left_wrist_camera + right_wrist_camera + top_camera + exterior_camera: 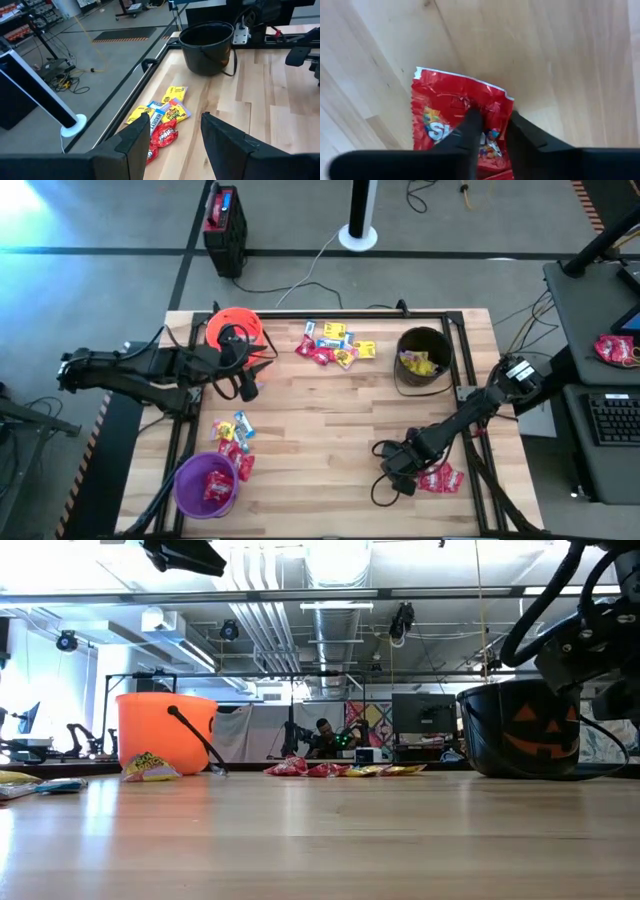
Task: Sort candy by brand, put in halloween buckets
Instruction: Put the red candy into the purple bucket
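Note:
My right gripper (490,125) points down at the near right of the table (410,470), shut on a red candy packet (450,115) from a small red heap (440,478). Beside the orange bucket (235,328), my left gripper (175,135) hangs open above the table, facing a mixed candy pile (165,120) and the black bucket (207,47). The black bucket (423,358) holds yellow packets. In the near left corner stands the purple bucket (207,485) with red packets in it. More candy (235,442) lies just beyond it. My right gripper comes from above, fingers pointing down. Its two fingers (470,125) pinch the red packet's face a little in from its white-edged end (487,107). The foil is wrinkled up between them. The rest of the packet lies flat on the table.
A mixed pile of red, yellow and blue-and-white packets (335,345) lies at the far middle of the table. A dark frame rail (460,350) runs along the table's far and right sides. Bare wood (320,440) spreads across the middle.

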